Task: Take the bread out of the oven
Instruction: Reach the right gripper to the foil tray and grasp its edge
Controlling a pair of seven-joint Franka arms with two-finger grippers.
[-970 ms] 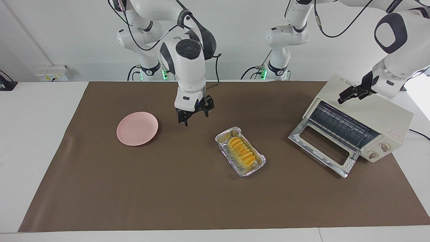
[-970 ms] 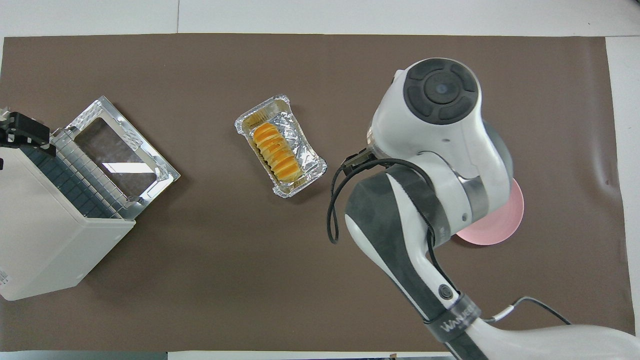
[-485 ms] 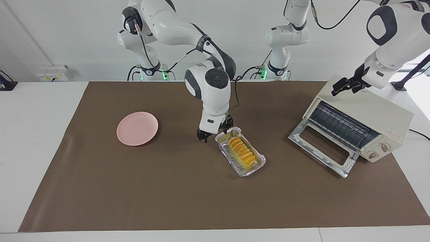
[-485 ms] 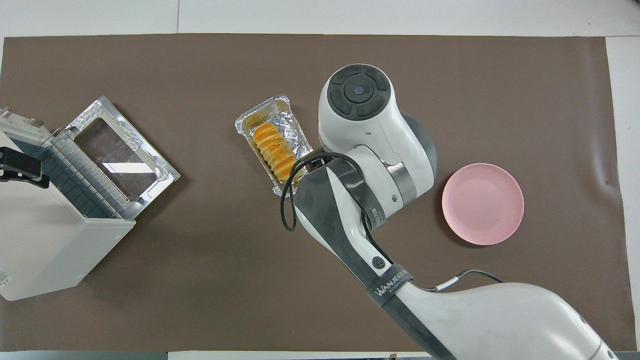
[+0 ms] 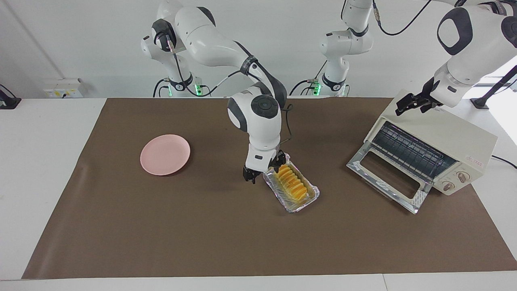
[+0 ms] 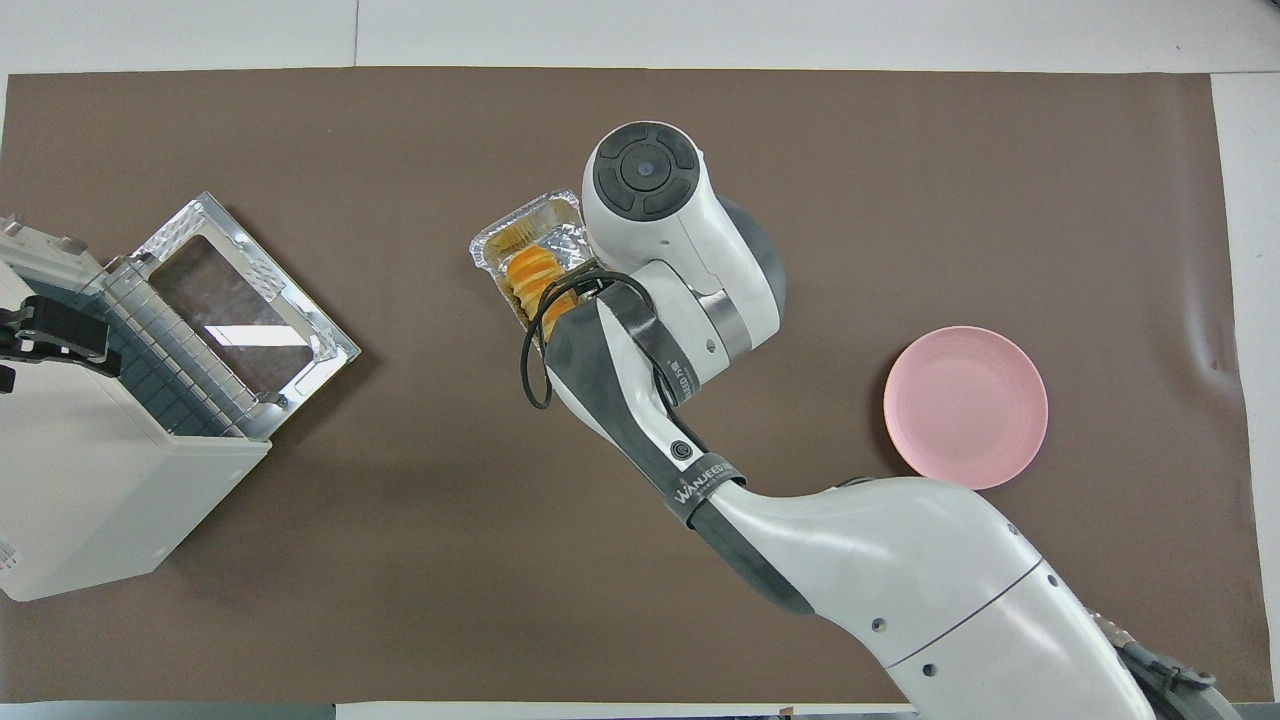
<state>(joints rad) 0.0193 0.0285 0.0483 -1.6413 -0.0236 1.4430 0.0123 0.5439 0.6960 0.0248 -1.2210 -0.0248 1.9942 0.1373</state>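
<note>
Nearest our bases, over the oven [image 5: 440, 139] top at the left arm's end of the table, our left gripper [image 5: 406, 106] hangs in the air with its fingers apart and nothing between them. That arm waits. Under it the oven stands askew on the brown mat [image 5: 202, 226], its glass door [image 5: 385, 178] dropped flat onto the mat and the wire rack [image 5: 408, 151] showing in the mouth. Its two knobs [image 5: 455, 181] sit at the corner nearest the mat's edge.

Farther out, near the middle of the mat, our right gripper [image 5: 264, 171] is down at the foil tray [image 5: 301, 204], at the tray's end nearer to us. Its jaws are spread: one finger stands outside the tray's wall, the other over the bread [image 5: 290, 184]. We cannot tell whether either finger touches.

We see the bread lying in the tray, out of the oven and well apart from it.

Toward the right arm's end lies the pink plate [image 5: 164, 154], bare.
</note>
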